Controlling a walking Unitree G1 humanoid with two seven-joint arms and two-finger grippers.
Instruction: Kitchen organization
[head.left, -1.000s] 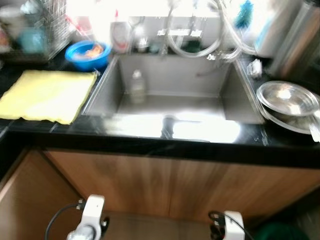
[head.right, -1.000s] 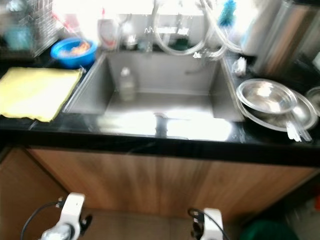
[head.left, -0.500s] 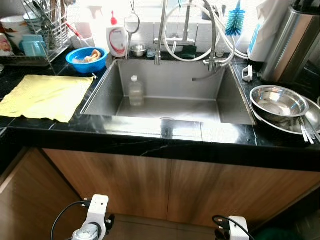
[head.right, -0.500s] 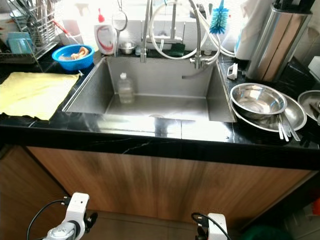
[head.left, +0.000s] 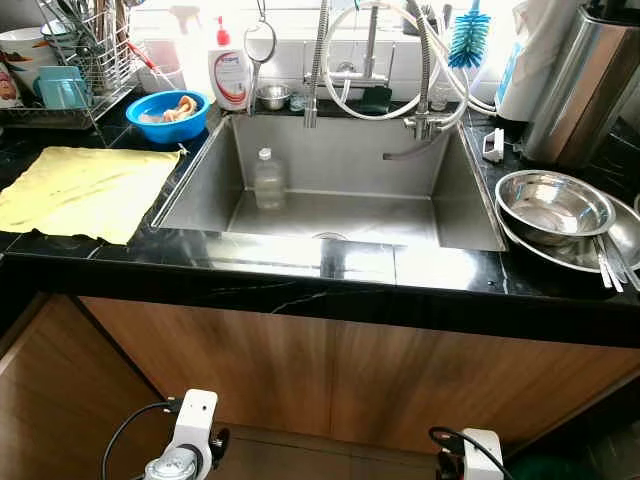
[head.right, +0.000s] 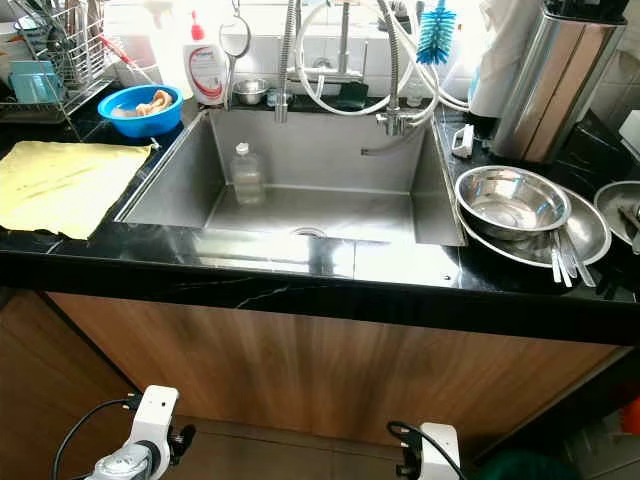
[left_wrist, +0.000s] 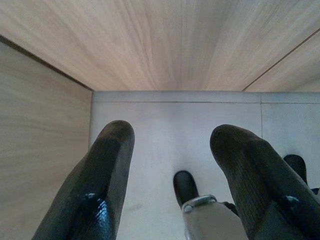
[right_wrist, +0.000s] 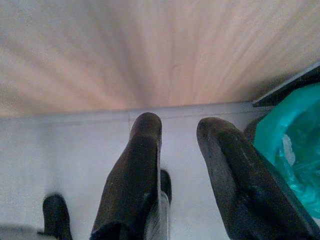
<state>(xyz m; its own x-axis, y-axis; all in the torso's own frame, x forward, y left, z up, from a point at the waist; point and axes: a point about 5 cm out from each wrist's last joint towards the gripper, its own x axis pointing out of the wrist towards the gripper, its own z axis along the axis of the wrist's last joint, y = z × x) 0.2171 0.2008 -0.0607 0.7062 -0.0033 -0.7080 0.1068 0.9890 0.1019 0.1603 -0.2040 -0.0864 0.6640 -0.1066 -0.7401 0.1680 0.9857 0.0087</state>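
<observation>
A steel sink (head.left: 205, 185) is set in a black counter (head.left: 330, 285), with a clear plastic bottle (head.left: 267, 180) standing upright inside it. On the right of the counter a steel bowl (head.left: 552, 205) rests on a steel plate with utensils beside it. A yellow cloth (head.left: 85, 190) lies flat on the left. Both arms hang low in front of the wooden cabinet doors (head.left: 340, 370). My left gripper (left_wrist: 170, 137) is open over the pale floor. My right gripper (right_wrist: 180, 127) is open too, holding nothing.
Behind the sink stand a blue bowl (head.left: 167, 113), a soap bottle (head.left: 228, 75), a hose faucet (head.left: 318, 60) and a blue brush (head.left: 468, 35). A dish rack (head.left: 70, 70) is at the back left, a steel canister (head.left: 590, 85) at the back right. A green bag (right_wrist: 290, 145) lies on the floor by my right gripper.
The head view was blurred and is sharp now, with the scene shifted slightly. Both arms hang as before.
</observation>
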